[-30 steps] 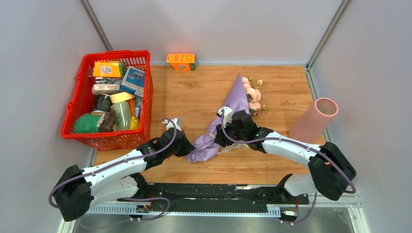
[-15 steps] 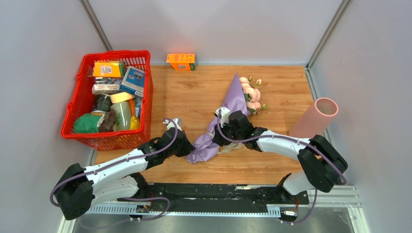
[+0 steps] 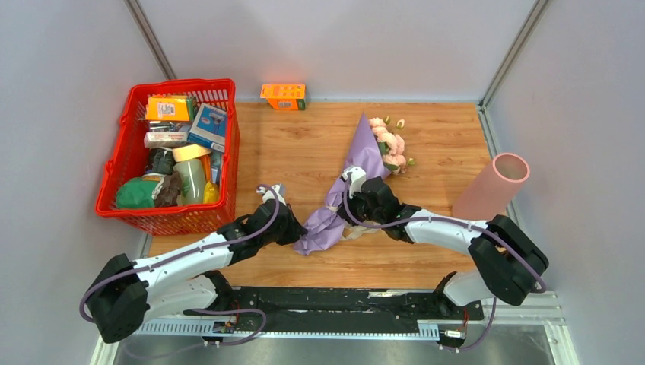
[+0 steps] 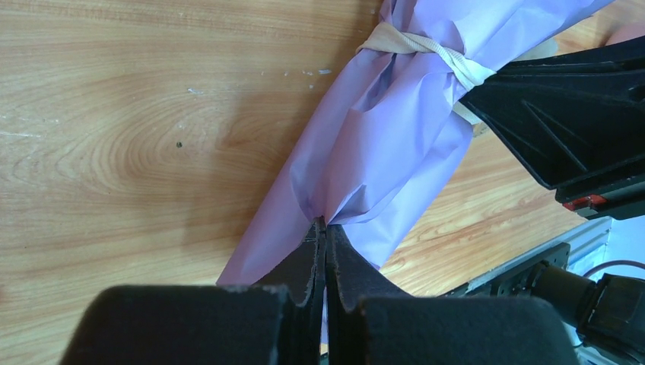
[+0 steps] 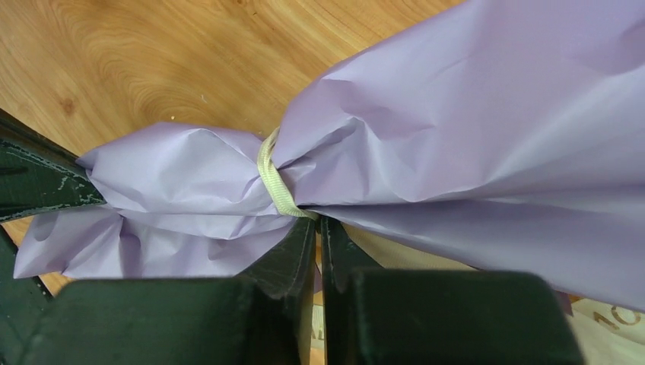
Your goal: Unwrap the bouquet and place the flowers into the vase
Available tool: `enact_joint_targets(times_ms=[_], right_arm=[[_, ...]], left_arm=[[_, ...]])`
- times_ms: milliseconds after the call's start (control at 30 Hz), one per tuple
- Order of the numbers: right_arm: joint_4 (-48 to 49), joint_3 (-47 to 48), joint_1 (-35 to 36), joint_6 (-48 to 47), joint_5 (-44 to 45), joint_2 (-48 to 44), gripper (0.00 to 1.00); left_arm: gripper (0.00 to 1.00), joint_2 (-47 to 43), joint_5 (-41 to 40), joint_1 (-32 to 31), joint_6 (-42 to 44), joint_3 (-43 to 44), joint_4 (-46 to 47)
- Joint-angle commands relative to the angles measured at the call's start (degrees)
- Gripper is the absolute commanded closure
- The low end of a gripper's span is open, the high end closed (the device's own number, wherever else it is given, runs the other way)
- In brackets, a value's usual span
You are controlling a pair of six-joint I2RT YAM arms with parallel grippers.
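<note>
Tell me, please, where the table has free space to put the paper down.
Largest bare patch: between the red basket, the orange box and the bouquet. A smaller one lies between the bouquet and the vase. Crowded: the near middle around the bouquet's tied end; the basket is full.

Bright, even, diffuse light from above. Soft-edged shadow beside bouquet (image 4: 380, 144) on table (image 4: 114, 152), same in both wrist views. Top view sharp throughout, wall lines splaying toward corners. Wrist views: paper creases and wood grain crisp, near fingers (image 4: 300, 277) dark, slightly blurred.
</note>
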Motion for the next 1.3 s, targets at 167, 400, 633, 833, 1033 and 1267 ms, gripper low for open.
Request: enact_joint_targets(times_ms=[167, 400, 633, 833, 1033, 1267], right_arm=[[-0.23, 1.30, -0.11, 1.12, 6.59, -6.93, 1.00], [-2.27, 2.97, -0.37, 0.24, 9.14, -10.63, 1.00], [-6.75, 9.47, -1.69, 0.15, 11.07, -9.75, 1.00], [-7.98, 12.47, -3.27, -0.02, 9.06, -8.88, 1.00], [-8.42, 14.83, -3.62, -0.81, 11.33, -8.08, 1.00], [-9.04, 21.77, -7.84, -0.03, 12.57, -5.89, 1.00]], left_arm=[[1.00, 0.41, -7.35, -0.03, 0.86, 2.50, -5.60], [1.00, 2.60, -10.70, -0.03, 1.48, 3.03, -9.92], [1.00, 3.49, -11.23, -0.03, 1.13, 2.77, -11.07], [1.00, 3.05, -10.44, -0.03, 0.77, 1.36, -9.84], [1.00, 2.96, -10.18, -0.03, -0.02, -0.04, -8.79], [1.00, 3.66, -8.33, -0.11, -0.02, -0.84, -7.20]])
